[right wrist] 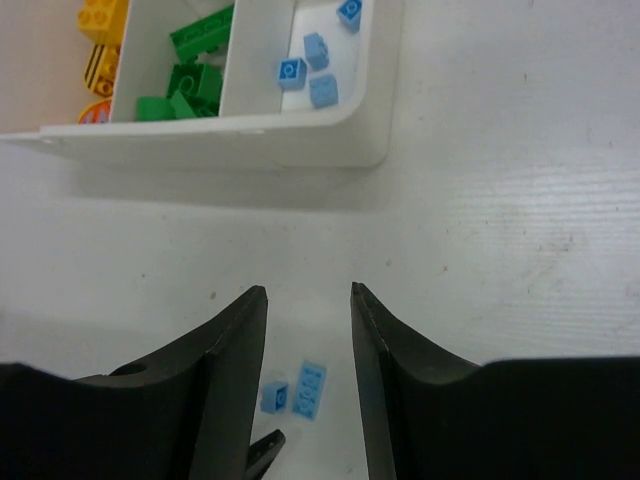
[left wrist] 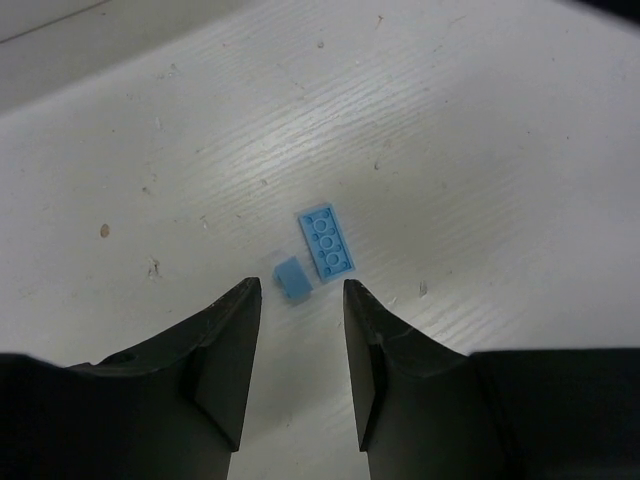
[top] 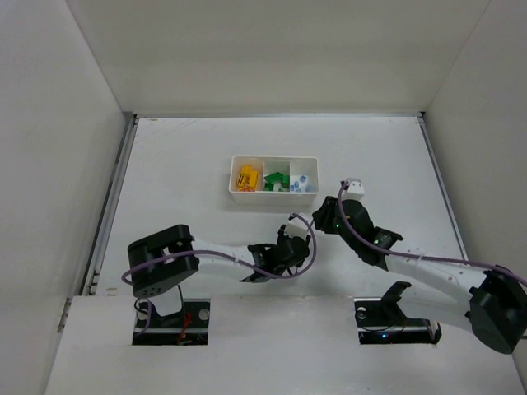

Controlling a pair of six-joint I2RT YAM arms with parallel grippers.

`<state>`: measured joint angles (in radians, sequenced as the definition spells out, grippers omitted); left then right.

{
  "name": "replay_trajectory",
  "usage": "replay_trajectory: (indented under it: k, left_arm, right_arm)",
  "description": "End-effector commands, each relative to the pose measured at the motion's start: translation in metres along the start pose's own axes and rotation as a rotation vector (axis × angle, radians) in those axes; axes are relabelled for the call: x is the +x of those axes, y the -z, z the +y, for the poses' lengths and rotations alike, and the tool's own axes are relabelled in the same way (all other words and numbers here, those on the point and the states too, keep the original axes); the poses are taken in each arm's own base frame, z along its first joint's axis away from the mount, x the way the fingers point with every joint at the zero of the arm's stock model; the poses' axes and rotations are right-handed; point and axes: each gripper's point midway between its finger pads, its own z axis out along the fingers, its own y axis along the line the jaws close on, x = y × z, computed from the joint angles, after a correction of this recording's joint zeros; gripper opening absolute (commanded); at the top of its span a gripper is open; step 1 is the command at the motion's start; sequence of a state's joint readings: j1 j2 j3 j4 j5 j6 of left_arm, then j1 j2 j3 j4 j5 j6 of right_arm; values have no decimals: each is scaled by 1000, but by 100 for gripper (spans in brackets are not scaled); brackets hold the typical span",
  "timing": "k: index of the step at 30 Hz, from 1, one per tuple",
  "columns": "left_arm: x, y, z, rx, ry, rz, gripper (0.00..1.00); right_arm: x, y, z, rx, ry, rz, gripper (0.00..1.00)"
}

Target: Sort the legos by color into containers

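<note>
Two light blue legos lie loose on the table, a flat plate (left wrist: pixel 326 239) and a tiny cube (left wrist: pixel 291 277), side by side. My left gripper (left wrist: pixel 300 290) is open just short of the cube, touching nothing. The right wrist view shows the same plate (right wrist: pixel 309 387) and cube (right wrist: pixel 274 396) on the table below my right gripper (right wrist: pixel 308 290), which is open and holds nothing. The white tray (top: pixel 234 188) stands beyond. Its containers hold yellow legos (top: pixel 245 178) on the left, green ones (top: pixel 276 179) in the middle and blue ones (right wrist: pixel 308 68) on the right.
The two arms meet in front of the tray, with my left gripper (top: pixel 289 234) close beside my right gripper (top: pixel 323 219). White walls enclose the table on three sides. One left fingertip (right wrist: pixel 262 450) reaches into the right wrist view near the cube.
</note>
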<state>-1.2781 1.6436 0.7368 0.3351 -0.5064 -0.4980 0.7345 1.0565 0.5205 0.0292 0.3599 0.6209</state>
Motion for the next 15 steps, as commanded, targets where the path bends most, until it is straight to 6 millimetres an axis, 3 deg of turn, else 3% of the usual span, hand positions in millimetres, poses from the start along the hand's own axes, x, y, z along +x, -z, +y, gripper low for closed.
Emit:
replay_trajectory:
  k: [1, 10, 15]
  left_arm:
    - [-19, -6, -6, -4, 12, -48, 35]
    - [-12, -15, 6, -49, 2, -39, 28]
    - [-8, -18, 9, -62, -5, -31, 18]
  right_arm:
    - [9, 4, 8, -32, -53, -1, 45]
    - [29, 7, 6, -32, -60, 31, 45]
    - [41, 5, 5, -22, -50, 59, 45]
